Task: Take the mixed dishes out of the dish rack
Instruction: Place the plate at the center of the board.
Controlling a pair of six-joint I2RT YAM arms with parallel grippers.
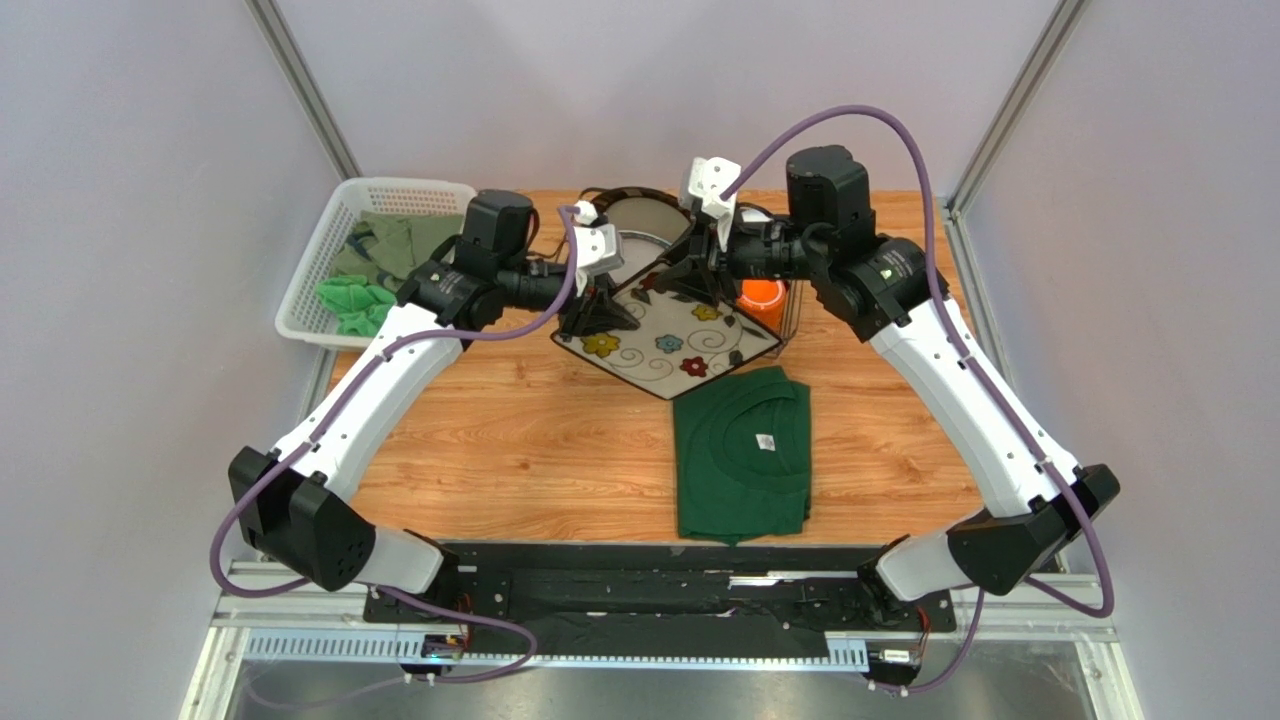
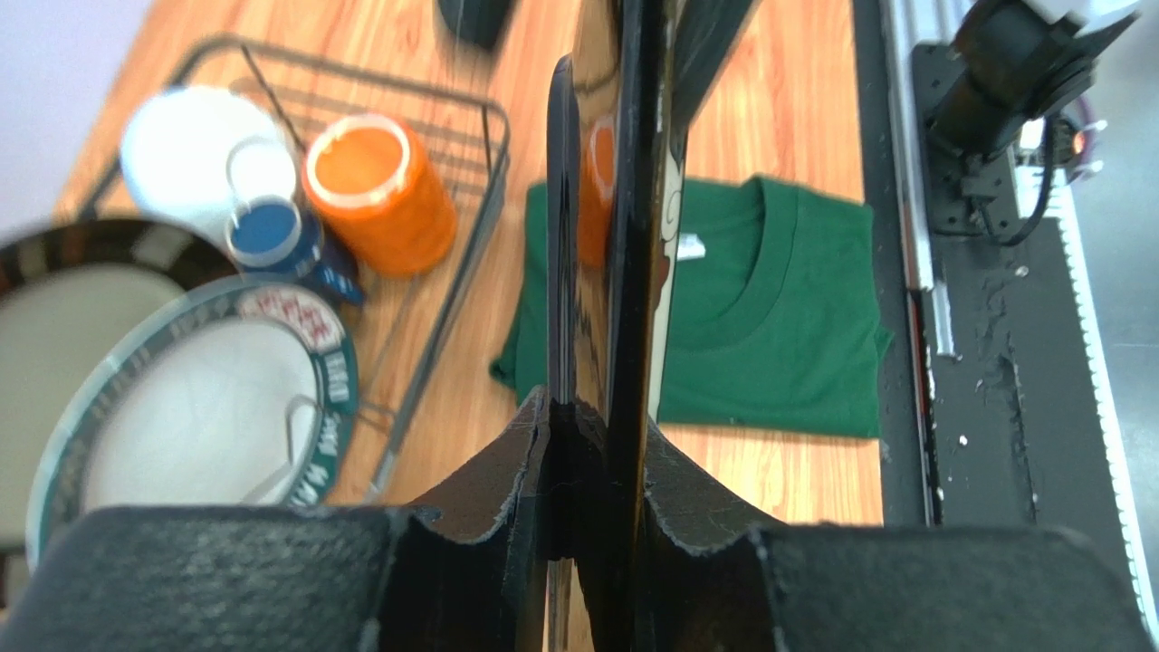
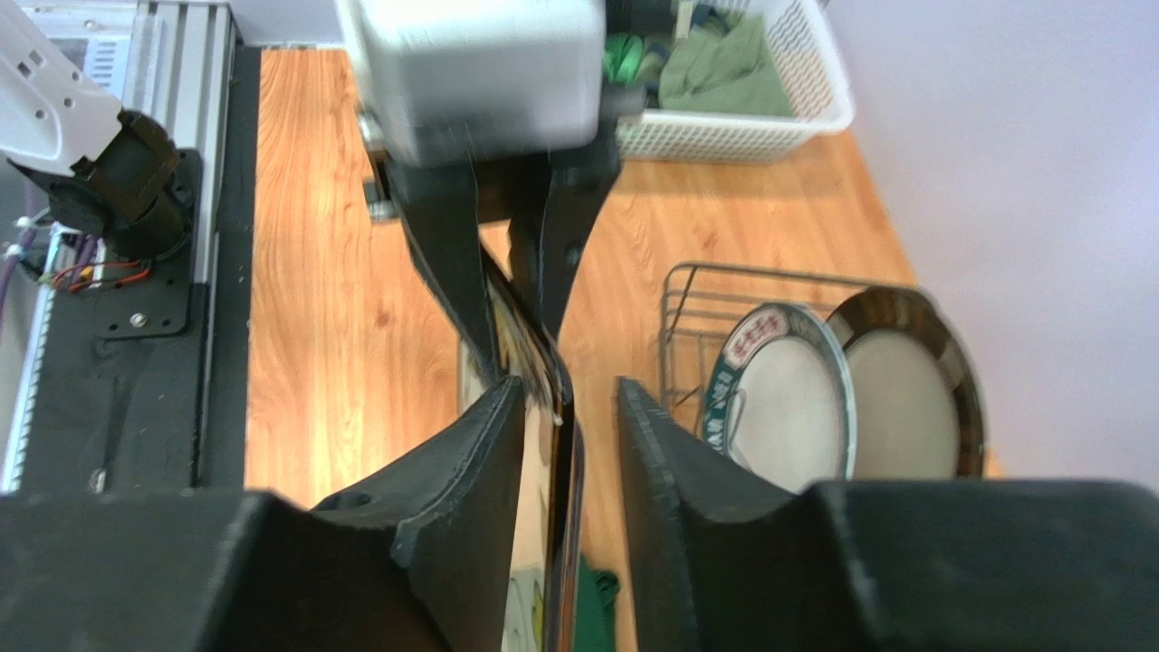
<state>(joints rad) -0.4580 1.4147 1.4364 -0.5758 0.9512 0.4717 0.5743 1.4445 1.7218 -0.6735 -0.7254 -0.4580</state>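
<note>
With the left tool [image 2: 585, 435] clamped on the square white flower-patterned plate [image 1: 661, 342] just beside the dish rack [image 2: 463, 122] and the right tool [image 3: 565, 421] astride its edge, jaws apart, lower it level onto the worktop [image 1: 526, 435].

One square plate [image 1: 661, 333]; two round plates [image 2: 204, 408] [image 2: 68, 310]; orange mug [image 2: 378, 190]; blue mug [image 2: 279, 242]; one bowl [image 2: 191, 152]; one dish rack [image 2: 469, 265]; one shirt [image 1: 744, 450].

The top camera looks down from above and behind on the whole table [image 1: 496, 450]. The wrist cameras face each other, very near; both see the square plate [image 2: 637, 204] edge-on and the dish rack [image 2: 463, 279].
</note>
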